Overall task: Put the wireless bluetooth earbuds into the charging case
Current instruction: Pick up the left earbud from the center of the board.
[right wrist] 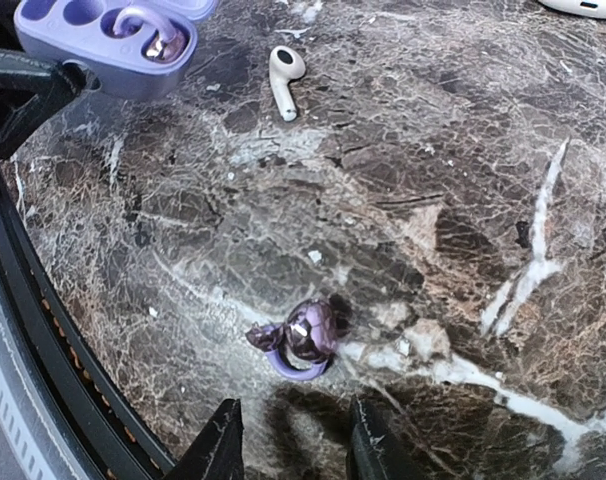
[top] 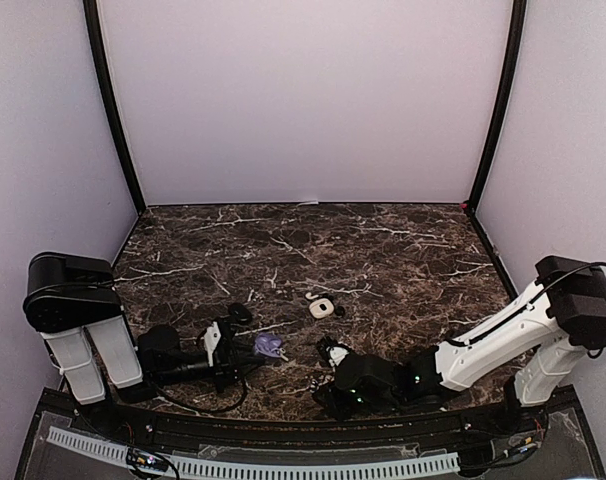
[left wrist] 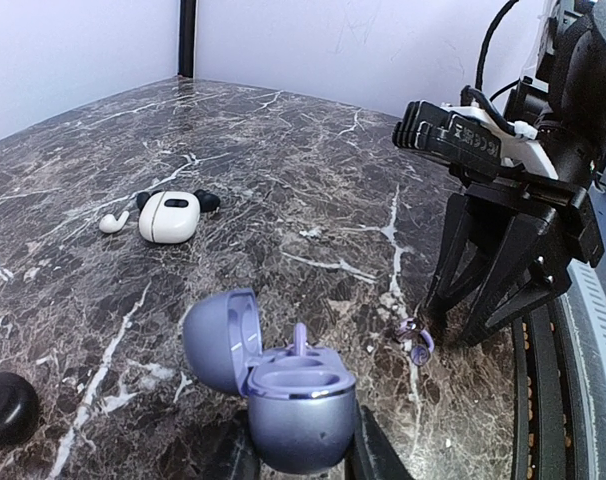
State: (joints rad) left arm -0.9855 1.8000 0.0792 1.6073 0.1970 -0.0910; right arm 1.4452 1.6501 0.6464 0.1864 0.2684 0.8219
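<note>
Table (right wrist: 463,150) carries the purple earbud (right wrist: 303,335) just ahead of the right gripper (right wrist: 288,445), fingers spread, nothing between. The left gripper (left wrist: 301,462) pinches the open purple charging case (left wrist: 293,395), seated bud (right wrist: 148,30) inside. A white earbud (right wrist: 283,75) lies farther ahead of the right gripper, near that case.

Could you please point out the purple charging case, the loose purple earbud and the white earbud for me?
purple charging case (left wrist: 298,425): left wrist view, on its rounded front shell.
loose purple earbud (right wrist: 305,335): right wrist view, on its shiny body.
white earbud (right wrist: 284,66): right wrist view, on its bulb head.
</note>
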